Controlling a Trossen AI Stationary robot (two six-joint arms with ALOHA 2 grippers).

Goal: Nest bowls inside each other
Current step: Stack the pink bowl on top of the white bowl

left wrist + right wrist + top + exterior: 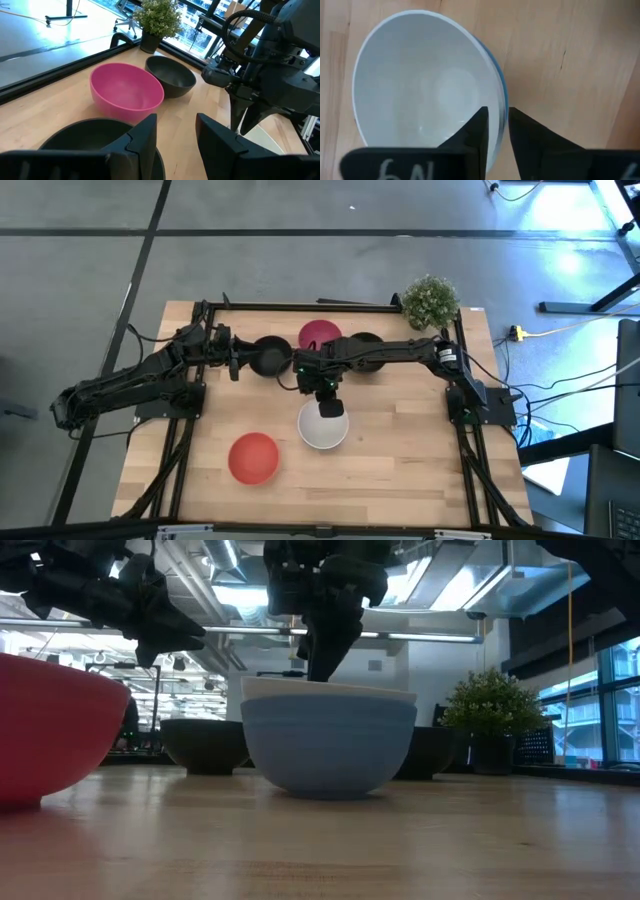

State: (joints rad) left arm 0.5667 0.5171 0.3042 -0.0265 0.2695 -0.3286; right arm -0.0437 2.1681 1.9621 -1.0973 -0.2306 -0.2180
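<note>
Here my right gripper [330, 408] hangs over the far rim of the white bowl [322, 427], which sits inside the blue bowl [328, 748]. From above the blue one is hidden under the white; only the table-level view shows its wall, with the white rim just proud of it, and my right wrist view catches a thin blue edge [501, 95]. In that wrist view my fingers [475, 131] straddle the rim with a narrow gap, one inside the bowl, one outside; whether they actually pinch it I cannot tell.

My left gripper [233, 357] waits at the far left, fingers spread, just beside a black bowl [267, 357]. Its wrist view shows that bowl cut off at the near edge, the pink bowl [127, 92] behind it and a second black bowl [171, 76] touching the pink one. From above, my right arm covers much of that second black bowl. The red bowl [253, 457] sits alone, near left of the white one.
</note>
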